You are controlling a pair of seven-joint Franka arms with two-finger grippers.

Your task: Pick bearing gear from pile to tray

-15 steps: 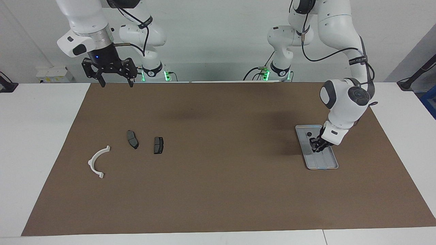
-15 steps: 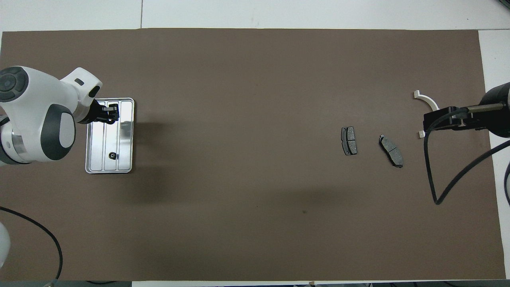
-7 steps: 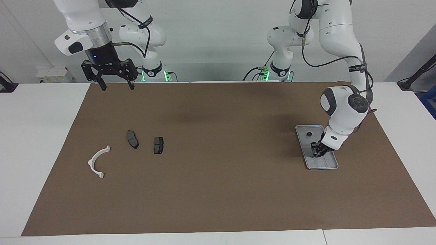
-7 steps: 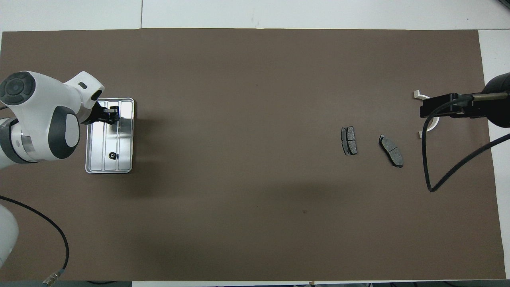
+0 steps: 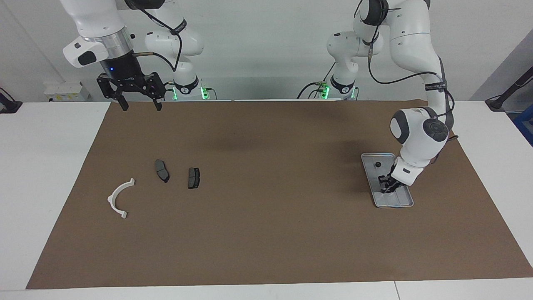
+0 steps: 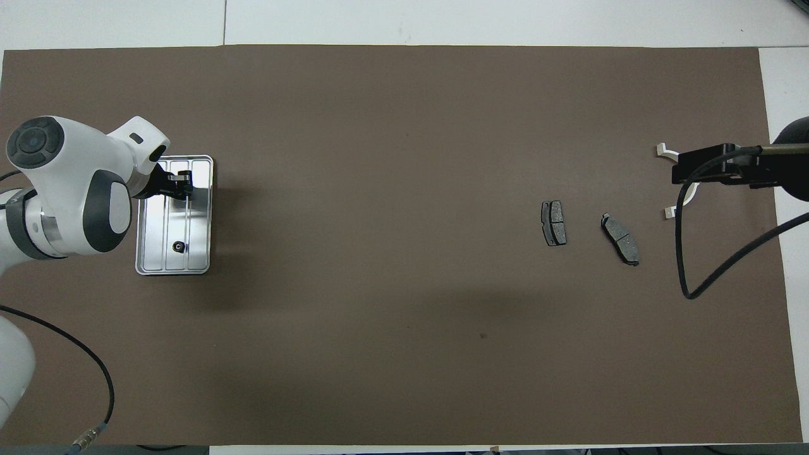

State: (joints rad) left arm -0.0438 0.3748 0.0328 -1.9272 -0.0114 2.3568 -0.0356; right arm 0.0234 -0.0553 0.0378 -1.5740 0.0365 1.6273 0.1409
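Rising since earlier, right gripper (image 5: 138,103) hangs with fingers apart over the surface's edge. Left gripper (image 5: 388,189) dips into the tray (image 5: 406,203); its finger state is unclear.

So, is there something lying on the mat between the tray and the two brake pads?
No. Between the tray and the brake pads only bare brown mat shows, plainest in the overhead view.
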